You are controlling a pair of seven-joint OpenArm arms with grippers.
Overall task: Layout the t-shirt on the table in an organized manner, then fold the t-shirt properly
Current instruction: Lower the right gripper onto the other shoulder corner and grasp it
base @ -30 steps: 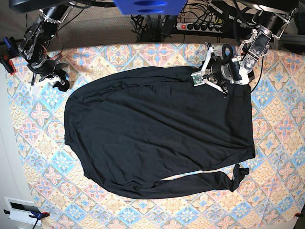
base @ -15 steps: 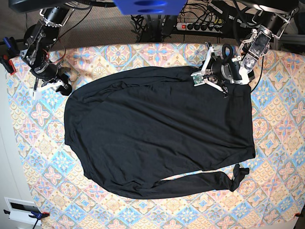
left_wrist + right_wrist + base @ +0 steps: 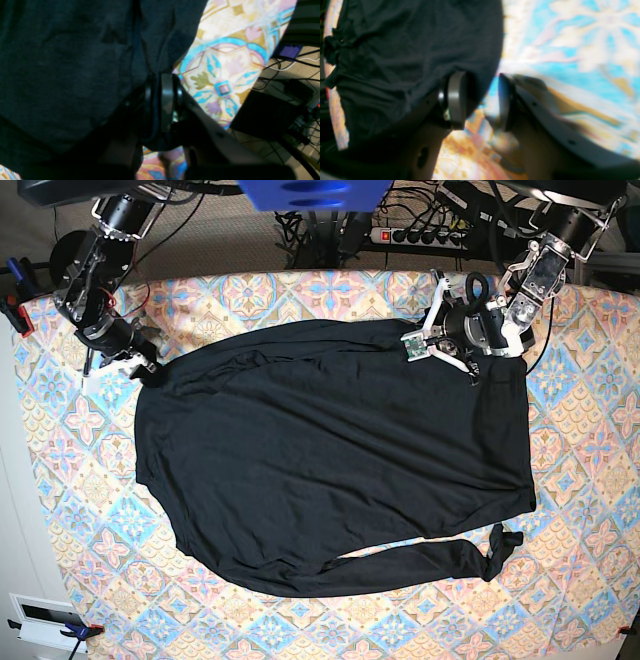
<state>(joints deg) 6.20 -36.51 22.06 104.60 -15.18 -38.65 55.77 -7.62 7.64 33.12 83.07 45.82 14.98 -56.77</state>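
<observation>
Black, thin and faintly shiny, the t-shirt (image 3: 330,455) lies spread across the middle of the worktop (image 3: 590,420), mostly flat, one long sleeve trailing along its near edge to a bunched cuff at the right of the base view. Judged from its drape and fine creases, the fabric is light, limp and apt to slide on itself; it will not hold a shape, so it is best taken at a hem, shoulder or cuff in a small pinch and drawn low across the cloth. The left pincer (image 3: 162,100) is clamped on the shirt's far edge, fabric gathered between its pads. The right pincer (image 3: 477,100) stands with jaws apart at the garment's far corner on the base view's left; one pad lies against the fabric, nothing gripped. Patterned cloth is bare on every side of the shirt, widest along the near edge and both ends. The far edge is tighter, with both arms, cables and a power strip (image 3: 420,235) just beyond it.
</observation>
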